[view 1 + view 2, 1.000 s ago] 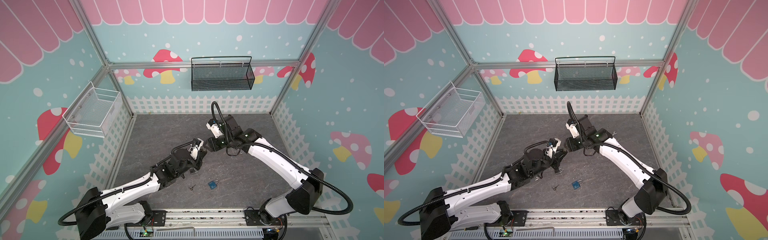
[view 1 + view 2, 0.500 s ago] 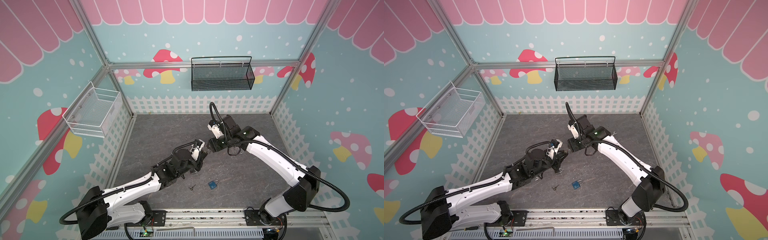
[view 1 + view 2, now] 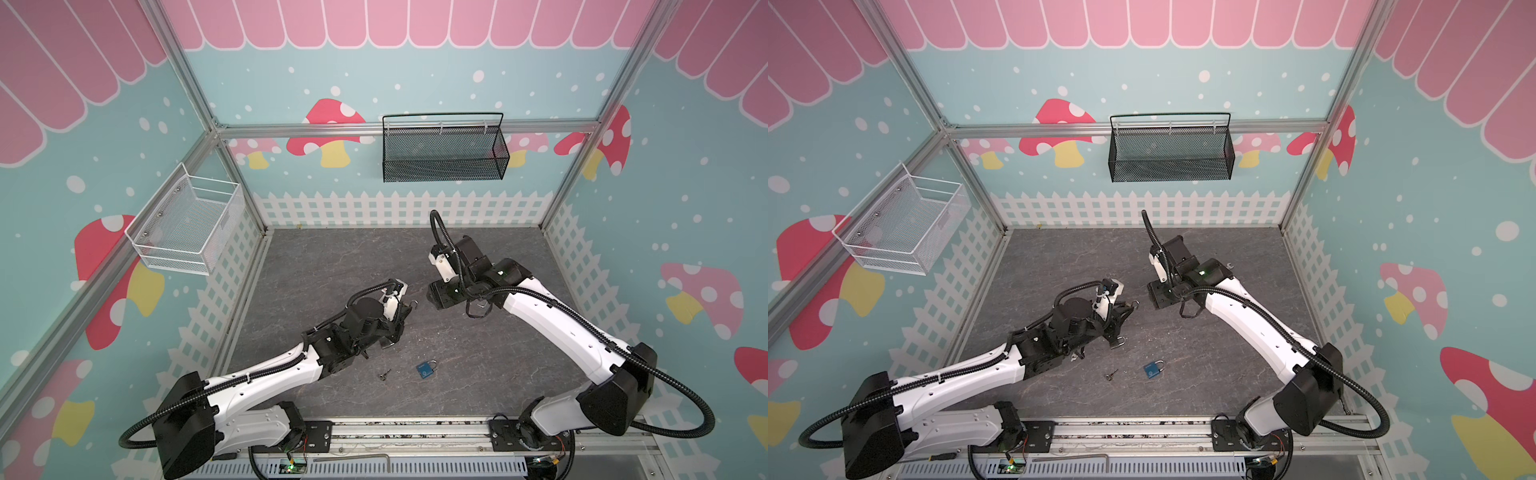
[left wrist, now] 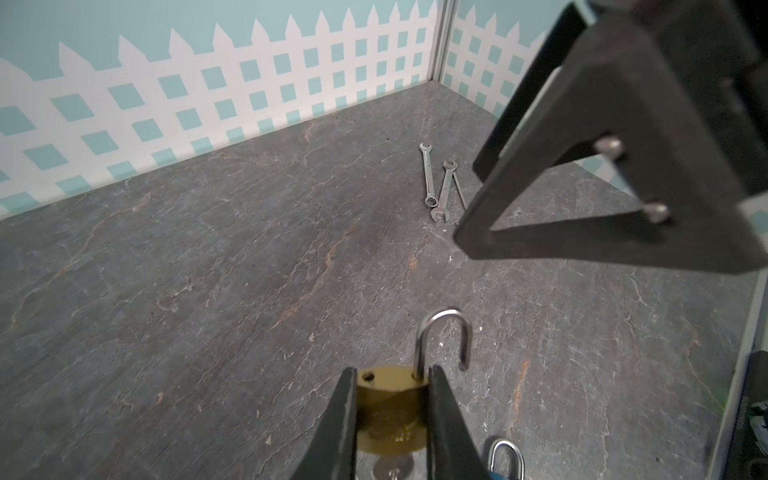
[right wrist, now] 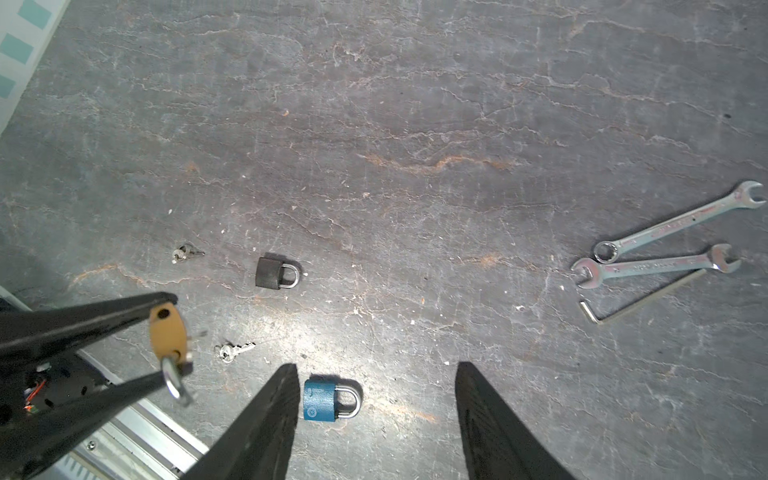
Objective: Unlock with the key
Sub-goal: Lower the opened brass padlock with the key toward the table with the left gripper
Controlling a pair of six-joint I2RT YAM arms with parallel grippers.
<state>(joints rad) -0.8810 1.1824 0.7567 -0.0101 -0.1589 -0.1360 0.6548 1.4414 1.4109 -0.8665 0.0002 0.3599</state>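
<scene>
Padlock (image 4: 388,415) sitting clamped in left gripper (image 4: 392,376), shackle (image 4: 444,332) pointing toward right gripper (image 5: 376,368); right one hanging near, jaws spread apart, gripping nothing.

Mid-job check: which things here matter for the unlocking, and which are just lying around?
In play: brass padlock, shackle open, clamped in left gripper; right gripper, open and empty.
Lying about: blue padlock; black padlock; two loose keys; two wrenches; hex key.
</scene>
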